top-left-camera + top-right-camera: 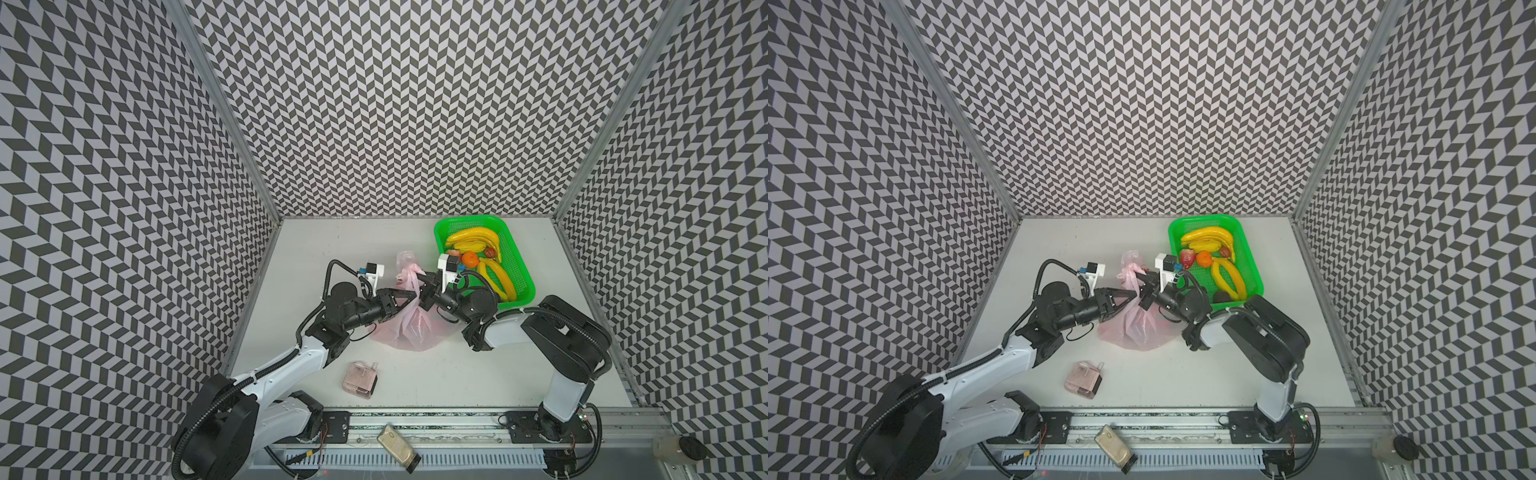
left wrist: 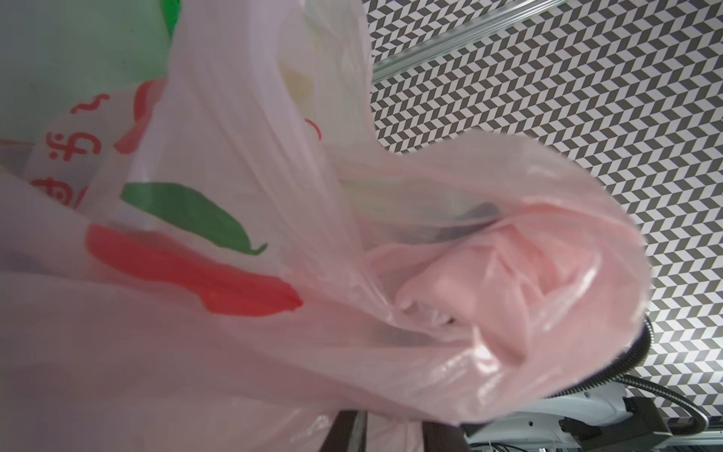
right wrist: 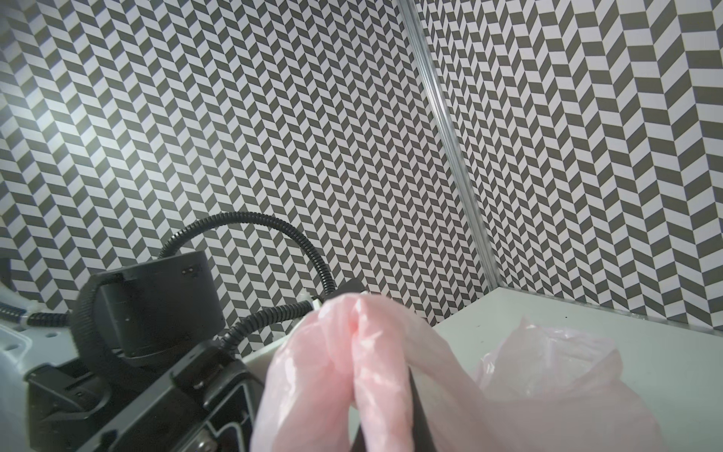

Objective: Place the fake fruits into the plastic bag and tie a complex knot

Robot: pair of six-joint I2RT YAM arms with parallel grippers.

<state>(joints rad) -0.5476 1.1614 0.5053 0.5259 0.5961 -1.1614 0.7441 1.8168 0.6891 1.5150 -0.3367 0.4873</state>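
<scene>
Standing near the middle of the white tabletop (image 1: 332,249), a thin translucent pale pink plastic bag (image 1: 409,330) with red and green fruit prints is seen in both top views, its body slumped on the surface and its neck drawn upward. The left gripper (image 1: 411,296) is brought in from the left, and its fingers are narrowed to a point on the gathered film at the bag's neck. In the left wrist view the bag (image 2: 234,352) fills nearly the whole picture and is draped over the dark fingers (image 2: 346,430).

The right gripper (image 1: 424,282) is closed on the bunched pink handle film (image 1: 406,275) just above that neck. In the right wrist view folds of that film (image 3: 352,371) are hung over a dark finger (image 3: 420,415). Whether the film is tied cannot be told.

The glossy fake fruits are found in a green plastic mesh basket (image 1: 1200,217) at the far right of the table, just beside the right gripper's wrist:
- yellow bananas (image 1: 1208,240)
- an orange (image 1: 1204,258)
- a red strawberry (image 1: 1187,258)
- a dark brown round fruit (image 1: 1221,296)

A small pinkish clear box (image 1: 360,380) is laid on the near part of the table, well apart from the bag.
</scene>
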